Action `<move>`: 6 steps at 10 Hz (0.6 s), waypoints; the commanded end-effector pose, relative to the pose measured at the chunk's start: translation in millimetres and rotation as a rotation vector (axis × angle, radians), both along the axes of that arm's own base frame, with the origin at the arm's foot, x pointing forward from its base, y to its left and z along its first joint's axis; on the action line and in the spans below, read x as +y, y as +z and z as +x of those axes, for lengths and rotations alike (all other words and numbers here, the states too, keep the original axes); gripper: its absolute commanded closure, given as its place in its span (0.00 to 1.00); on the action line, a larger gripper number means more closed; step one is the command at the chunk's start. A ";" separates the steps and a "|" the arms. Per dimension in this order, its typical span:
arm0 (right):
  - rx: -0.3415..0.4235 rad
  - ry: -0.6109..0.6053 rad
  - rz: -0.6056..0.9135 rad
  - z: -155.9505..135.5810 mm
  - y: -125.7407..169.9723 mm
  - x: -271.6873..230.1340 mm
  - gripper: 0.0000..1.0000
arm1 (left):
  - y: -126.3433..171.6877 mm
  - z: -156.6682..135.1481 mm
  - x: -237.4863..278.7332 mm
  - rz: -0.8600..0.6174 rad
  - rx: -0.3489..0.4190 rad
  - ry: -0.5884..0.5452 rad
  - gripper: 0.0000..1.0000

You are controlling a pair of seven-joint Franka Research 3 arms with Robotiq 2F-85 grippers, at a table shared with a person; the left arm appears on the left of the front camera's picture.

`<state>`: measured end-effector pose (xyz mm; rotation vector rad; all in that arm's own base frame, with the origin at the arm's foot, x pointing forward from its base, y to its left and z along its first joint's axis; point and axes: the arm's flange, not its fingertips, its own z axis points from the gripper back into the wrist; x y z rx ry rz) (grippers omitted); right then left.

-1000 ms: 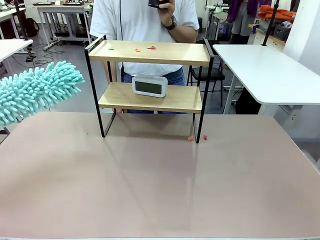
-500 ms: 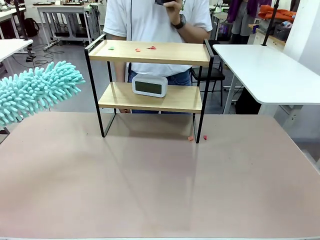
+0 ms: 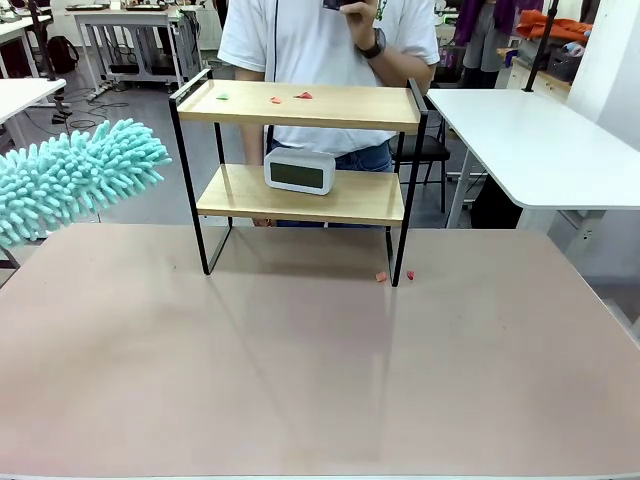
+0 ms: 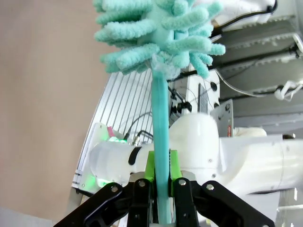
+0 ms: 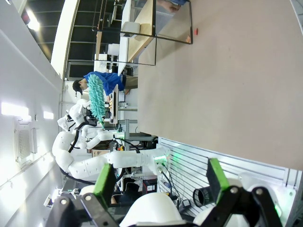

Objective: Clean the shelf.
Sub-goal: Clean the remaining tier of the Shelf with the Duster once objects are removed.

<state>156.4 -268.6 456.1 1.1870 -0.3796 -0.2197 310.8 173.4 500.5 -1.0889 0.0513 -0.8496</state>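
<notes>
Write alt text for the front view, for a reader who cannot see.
A two-tier wooden shelf in a black frame stands on a table, a white clock on its lower board, small coloured scraps on the top one. A fluffy teal duster pokes in from the left; a person stands behind.

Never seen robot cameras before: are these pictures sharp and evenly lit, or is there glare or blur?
Front view: sharp, evenly lit, faint shadow under the two-tier wooden shelf with black metal frame. Left wrist view: the fluffy turquoise duster looks slightly soft. Right wrist view: rolled sideways, lights glaring at its left.
</notes>
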 end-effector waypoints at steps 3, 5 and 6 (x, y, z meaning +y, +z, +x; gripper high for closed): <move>-0.034 0.003 0.006 0.3 2.2 0.2 0.00 | 98.9 -17.6 -84.3 0.206 -0.043 0.163 0.87; -0.034 0.003 0.006 0.3 2.2 0.2 0.00 | 140.7 16.6 -131.7 0.333 -0.027 0.211 0.87; -0.034 0.003 0.006 0.3 2.2 0.2 0.00 | 164.6 31.0 -154.3 0.379 -0.050 0.264 0.87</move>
